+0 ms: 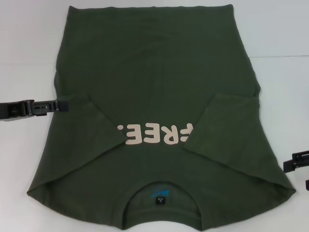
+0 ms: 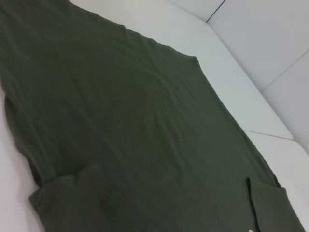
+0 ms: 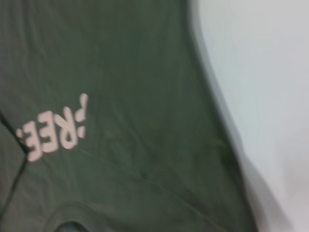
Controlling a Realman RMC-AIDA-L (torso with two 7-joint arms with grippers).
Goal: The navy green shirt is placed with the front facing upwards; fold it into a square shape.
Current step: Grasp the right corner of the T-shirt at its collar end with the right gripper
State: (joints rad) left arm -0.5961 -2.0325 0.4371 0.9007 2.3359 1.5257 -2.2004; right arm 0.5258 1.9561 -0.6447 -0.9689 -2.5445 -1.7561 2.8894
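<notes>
The navy green shirt (image 1: 154, 72) lies flat on the white table (image 1: 280, 29), front up, with its collar and small label (image 1: 160, 199) toward me. Both short sleeves (image 1: 99, 123) (image 1: 227, 125) are folded inward over the pale pink print (image 1: 154, 134), hiding part of it. My left gripper (image 1: 62, 106) hovers at the shirt's left edge, level with the folded sleeve. My right gripper (image 1: 295, 175) stands open, holding nothing, beside the shirt's right shoulder corner at the picture's edge. The left wrist view shows the shirt (image 2: 120, 121) body and hem; the right wrist view shows the shirt (image 3: 120, 72) and print (image 3: 55, 130).
Bare white table (image 2: 231, 63) surrounds the shirt on the left, right and far sides. A seam in the table surface (image 1: 285, 56) runs at the far right. The shirt's collar reaches the near edge of the head view.
</notes>
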